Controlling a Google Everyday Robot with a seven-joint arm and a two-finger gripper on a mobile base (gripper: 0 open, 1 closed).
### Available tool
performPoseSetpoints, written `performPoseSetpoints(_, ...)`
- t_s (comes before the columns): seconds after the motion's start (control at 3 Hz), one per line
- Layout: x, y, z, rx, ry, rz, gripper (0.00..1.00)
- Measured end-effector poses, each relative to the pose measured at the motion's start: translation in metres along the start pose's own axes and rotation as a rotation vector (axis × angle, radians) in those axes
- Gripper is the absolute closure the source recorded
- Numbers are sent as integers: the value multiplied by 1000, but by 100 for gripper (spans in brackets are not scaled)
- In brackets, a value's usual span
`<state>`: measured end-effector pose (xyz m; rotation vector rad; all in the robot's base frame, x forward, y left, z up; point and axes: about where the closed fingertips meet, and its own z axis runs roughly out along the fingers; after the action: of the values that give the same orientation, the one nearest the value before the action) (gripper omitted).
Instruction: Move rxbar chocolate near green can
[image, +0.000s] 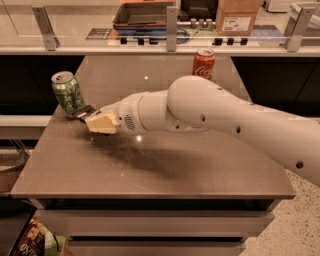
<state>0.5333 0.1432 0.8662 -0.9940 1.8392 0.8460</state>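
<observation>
The green can (67, 93) stands upright near the left edge of the brown table (165, 170). My gripper (95, 120) sits just right of the can, its cream fingers (102, 123) shut on the rxbar chocolate (83, 112). The black bar sticks out from the fingers toward the can's base and almost touches it. I cannot tell whether the bar rests on the table or hangs just above it. My white arm reaches in from the right across the table.
An orange-red Coca-Cola can (203, 63) stands at the table's far edge, behind my arm. Behind the table runs a counter with a glass rail (172, 25), a dark tray (142, 15) and a cardboard box (239, 17). A snack bag (35, 240) lies on the floor at lower left.
</observation>
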Motion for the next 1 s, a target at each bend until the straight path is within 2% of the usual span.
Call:
performPoseSetpoints(0.33,1,5,10,28,12,-16,100)
performPoseSetpoints(0.67,0,7,11,29,12,-21,85)
performPoseSetpoints(1.0,-1,9,12,28,12,-26,62)
